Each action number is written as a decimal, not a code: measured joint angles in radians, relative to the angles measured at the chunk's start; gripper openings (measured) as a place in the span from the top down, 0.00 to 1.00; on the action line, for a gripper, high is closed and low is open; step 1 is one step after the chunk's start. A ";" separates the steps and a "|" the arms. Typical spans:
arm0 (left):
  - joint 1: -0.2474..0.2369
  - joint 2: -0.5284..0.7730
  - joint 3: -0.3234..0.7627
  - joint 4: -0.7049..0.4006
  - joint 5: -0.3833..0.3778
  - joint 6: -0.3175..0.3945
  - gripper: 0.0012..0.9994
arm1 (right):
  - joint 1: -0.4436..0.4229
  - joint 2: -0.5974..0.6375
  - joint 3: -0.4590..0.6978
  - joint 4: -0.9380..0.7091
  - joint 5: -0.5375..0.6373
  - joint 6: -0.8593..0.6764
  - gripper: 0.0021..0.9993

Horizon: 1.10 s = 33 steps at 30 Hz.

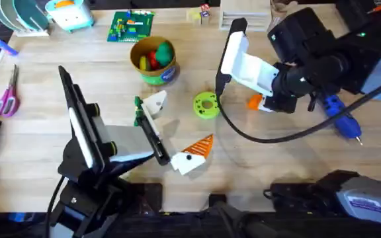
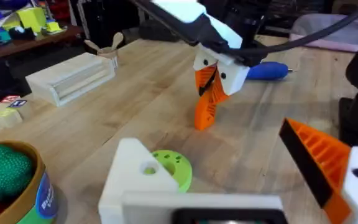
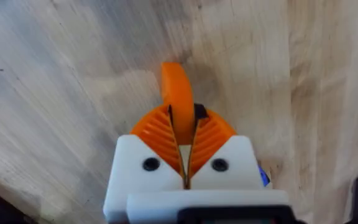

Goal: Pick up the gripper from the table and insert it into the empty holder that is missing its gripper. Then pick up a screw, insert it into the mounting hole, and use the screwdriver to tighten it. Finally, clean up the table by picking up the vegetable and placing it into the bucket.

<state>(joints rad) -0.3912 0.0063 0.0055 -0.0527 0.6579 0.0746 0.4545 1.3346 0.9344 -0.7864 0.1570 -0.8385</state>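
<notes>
My right gripper [image 1: 256, 102] [image 3: 184, 134] is shut on the orange gripper piece [image 3: 177, 99], whose lower end [image 2: 205, 109] rests on the table [image 1: 270, 158]. My left gripper [image 1: 180, 122] is open. One of its fingers is the bare white holder [image 1: 156, 102] [image 2: 135, 180]; the other finger [image 2: 328, 165] carries an orange ribbed pad. The blue screwdriver [image 1: 339, 116] [image 2: 266, 70] lies to the right of the right gripper. The yellow bucket [image 1: 159, 74] [image 2: 39, 193] holds red, yellow and green toy produce. The screw is out of view.
A green disc [image 1: 206, 104] [image 2: 173, 168] lies between the two grippers. Pink scissors [image 1: 6, 96] lie at the far left, a green board [image 1: 131, 26] at the back, and a wooden block [image 2: 73, 78] beyond. A black cable [image 1: 270, 135] loops over the table.
</notes>
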 joint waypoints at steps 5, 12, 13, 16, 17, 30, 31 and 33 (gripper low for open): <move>0.000 0.000 0.000 0.000 0.000 0.000 0.01 | 0.000 -0.005 0.000 0.001 0.001 0.013 0.99; 0.000 0.000 0.000 0.000 0.000 0.000 0.01 | 0.000 -0.130 0.000 0.000 0.004 0.171 0.99; 0.000 0.000 0.000 0.000 0.000 0.000 0.01 | 0.000 -0.159 0.000 -0.002 0.004 0.206 0.99; 0.000 0.000 0.000 0.000 0.000 0.000 0.01 | 0.000 -0.253 0.012 -0.034 0.004 0.350 0.99; 0.000 0.000 0.000 0.000 0.000 0.000 0.01 | 0.000 -0.285 0.025 -0.049 0.004 0.413 0.99; 0.000 0.000 0.000 0.000 0.000 0.000 0.01 | 0.000 -0.567 -0.012 0.039 -0.309 1.084 0.99; 0.000 0.000 0.000 0.000 0.000 0.000 0.01 | 0.000 -0.555 -0.038 0.076 -0.361 1.120 0.99; 0.000 0.000 0.000 0.000 0.000 0.000 0.01 | 0.000 -0.514 -0.083 0.140 -0.467 1.203 0.99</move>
<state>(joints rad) -0.3912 0.0063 0.0055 -0.0525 0.6579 0.0746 0.4545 0.8206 0.8516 -0.6460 -0.3101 0.3649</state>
